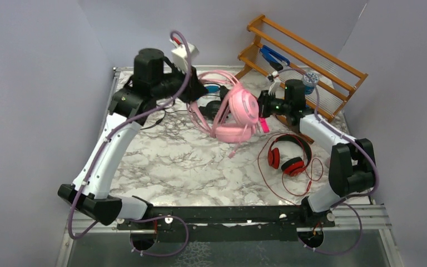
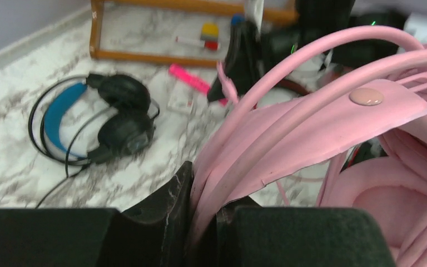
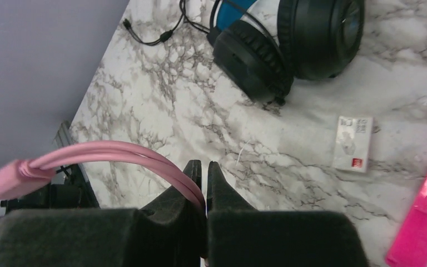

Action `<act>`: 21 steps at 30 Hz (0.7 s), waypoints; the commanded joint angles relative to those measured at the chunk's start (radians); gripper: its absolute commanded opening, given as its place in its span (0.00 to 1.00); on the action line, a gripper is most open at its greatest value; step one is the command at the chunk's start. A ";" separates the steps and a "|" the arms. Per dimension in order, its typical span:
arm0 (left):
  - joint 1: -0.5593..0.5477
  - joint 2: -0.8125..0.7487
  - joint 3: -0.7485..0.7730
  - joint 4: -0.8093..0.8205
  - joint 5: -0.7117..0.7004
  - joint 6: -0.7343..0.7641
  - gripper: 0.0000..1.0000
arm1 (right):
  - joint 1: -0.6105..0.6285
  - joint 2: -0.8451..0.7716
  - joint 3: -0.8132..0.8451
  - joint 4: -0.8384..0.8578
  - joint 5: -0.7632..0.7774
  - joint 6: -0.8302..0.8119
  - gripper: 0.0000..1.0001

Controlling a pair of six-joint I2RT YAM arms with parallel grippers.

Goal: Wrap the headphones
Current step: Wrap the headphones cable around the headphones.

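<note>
Headsets number 3 in the top view. The pink headphones (image 1: 239, 108) are held up mid-table between the 2 arms. The red headphones (image 1: 289, 157) lie flat near the right arm, their cable looped loosely around them. The black-and-blue headphones (image 1: 214, 105) sit mostly hidden behind the pink set. The left gripper (image 1: 200, 89) meets the pink set from the left and the right gripper (image 1: 264, 105) from the right. 1 wooden rack (image 1: 306, 50) stands in the far right corner.

From the left wrist, the jaws are clenched on the pink headband (image 2: 311, 128), which sweeps up and to the right away from them. The black-and-blue set lies well apart on the marble, cable slack.

From the right wrist, the jaws pinch the pink cable (image 3: 117, 154), which arcs off to the left. 1 white card (image 3: 354, 143) and 1 pink marker (image 3: 422, 217) lie beyond. With the left arm anchoring the band, winding likely falls to the right arm, carrying the cable leftward around the earcups.
</note>
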 commanded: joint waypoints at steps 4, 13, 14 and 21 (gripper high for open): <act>-0.204 -0.126 -0.344 -0.060 -0.547 0.248 0.00 | -0.047 0.090 0.357 -0.539 0.117 -0.160 0.00; -0.265 -0.080 -0.533 -0.006 -0.944 0.222 0.00 | -0.043 0.114 0.575 -0.738 -0.049 -0.158 0.00; -0.269 -0.073 -0.543 0.001 -0.941 0.220 0.00 | -0.037 0.124 0.603 -0.759 -0.087 -0.150 0.00; -0.278 0.002 -0.535 0.016 -0.980 0.109 0.00 | 0.051 0.109 0.641 -0.702 -0.295 0.019 0.00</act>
